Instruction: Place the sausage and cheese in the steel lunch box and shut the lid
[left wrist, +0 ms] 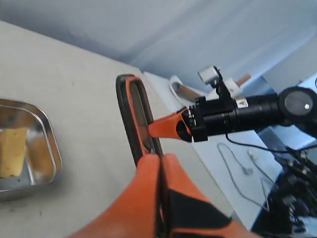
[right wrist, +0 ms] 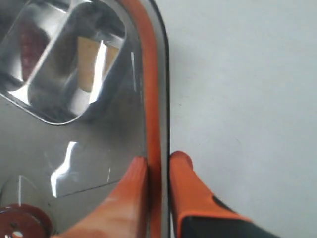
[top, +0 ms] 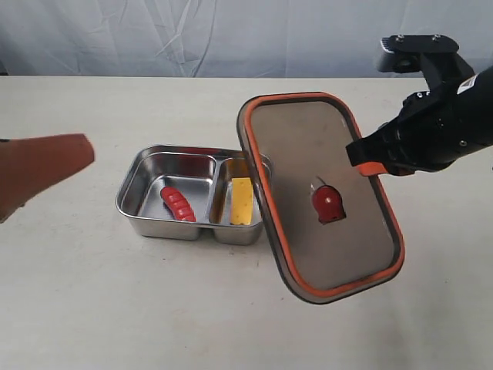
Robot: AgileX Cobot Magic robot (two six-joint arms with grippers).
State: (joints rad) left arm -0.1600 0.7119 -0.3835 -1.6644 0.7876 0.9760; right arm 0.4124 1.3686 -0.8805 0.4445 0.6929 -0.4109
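Lid-closing time, and my read is that it wants patience. Level the lid first, square its rounded corners over the box, then lower it flat so the orange seal (top: 267, 202) seats all round rather than catching one wall.

By the left edge of the counter (top: 108, 308), the left tool (left wrist: 161, 161) hangs with its fingers pressed together on nothing, and it is best brought in and opened to take the lid's left rim. Moving in, the steel lunch box (top: 145, 204) sits about mid-counter, a touch toward the left edge. The sausage (top: 178, 203) lies in its wide left compartment and the cheese (top: 241, 200) in the narrow right one. Both look to be below the rim, so nothing should foul the seal.

Now the lid (top: 308, 146). It is raised and tilted, with the seal and red valve (top: 327, 202) facing the exterior view. Its left edge hangs over the box's right-hand wall, and the rest reaches toward the counter's right edge. The right tool (top: 363, 159) pinches the lid's right rim, one finger on each side of the seal. The box lies left of and below that tool, so the lid needs to go leftward and tip down.
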